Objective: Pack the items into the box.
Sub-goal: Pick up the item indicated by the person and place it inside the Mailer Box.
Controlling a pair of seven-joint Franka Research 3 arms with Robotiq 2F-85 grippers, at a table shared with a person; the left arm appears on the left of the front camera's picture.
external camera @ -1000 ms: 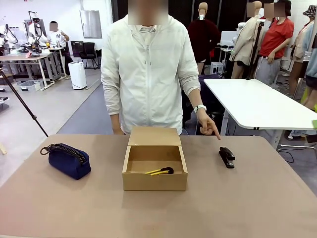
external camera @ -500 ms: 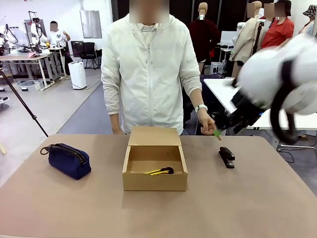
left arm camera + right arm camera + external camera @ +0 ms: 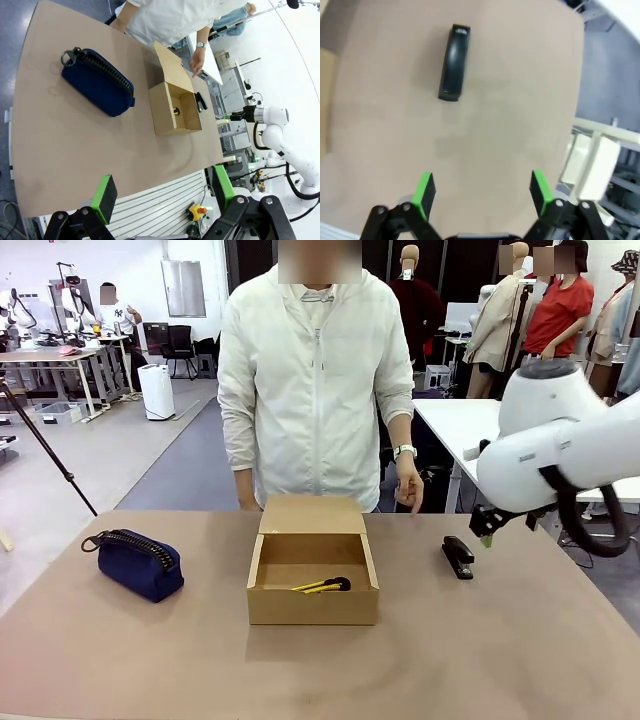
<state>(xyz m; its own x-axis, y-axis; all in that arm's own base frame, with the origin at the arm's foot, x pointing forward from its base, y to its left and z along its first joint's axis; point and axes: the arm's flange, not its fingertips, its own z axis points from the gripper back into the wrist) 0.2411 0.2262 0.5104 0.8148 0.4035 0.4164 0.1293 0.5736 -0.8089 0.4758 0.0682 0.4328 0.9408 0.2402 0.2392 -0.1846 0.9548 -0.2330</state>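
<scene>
**Reach for the stapler.** The right gripper (image 3: 482,189), fingers spread wide and holding nothing, hangs above the table (image 3: 510,110). The stapler (image 3: 454,62) lies flat ahead of it, offset toward its left pad and not yet touched. The stapler's long axis runs roughly along the line of approach, so the jaws already stand across its narrow width and little wrist roll seems needed. The step in hand is judged to be the pick. To do it well, shift sideways until the stapler sits midway between the pads, descend straight, and close on the middle of the body rather than on an end. A grip low on the sides should keep the hinged top arm from springing or the hard shell from slipping. Beyond the stapler, on the left pad's side, stands the box (image 3: 312,610), flap raised. The knife (image 3: 322,586) already lies on its floor near the front wall, so the stapler is best set on the bare floor behind it, leaving room for the bulkier item. The person's hand (image 3: 408,487) hangs past the stapler, apart from it, and should be given clearance. Farthest off, across the box, lies the pouch (image 3: 135,562), unpacked. The left gripper (image 3: 163,195) looks down on it from high and well back, fingers likewise apart and empty.
</scene>
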